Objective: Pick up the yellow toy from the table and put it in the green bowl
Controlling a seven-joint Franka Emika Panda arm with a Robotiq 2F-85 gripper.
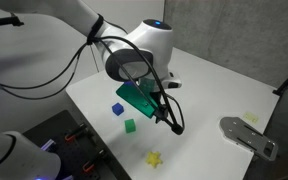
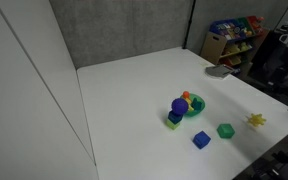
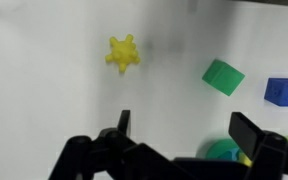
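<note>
The yellow toy point(image 3: 123, 52), a small star-like piece, lies on the white table in the wrist view, up and left of my gripper. It also shows in both exterior views point(image 1: 154, 158) point(image 2: 256, 120). My gripper point(image 3: 187, 128) is open and empty, hanging above the table point(image 1: 174, 122). The green bowl point(image 2: 194, 105) holds small coloured pieces, with a stack of cubes topped by a purple ball at its side. In the wrist view the bowl point(image 3: 222, 150) peeks out low between the fingers, partly hidden by the gripper body.
A small green cube point(image 3: 223, 76) point(image 2: 225, 130) and a blue cube point(image 3: 284, 91) point(image 2: 201, 140) lie to the right of the toy in the wrist view. A grey metal plate point(image 1: 249, 135) sits at the table edge. A shelf of colourful items point(image 2: 234, 40) stands beyond the table.
</note>
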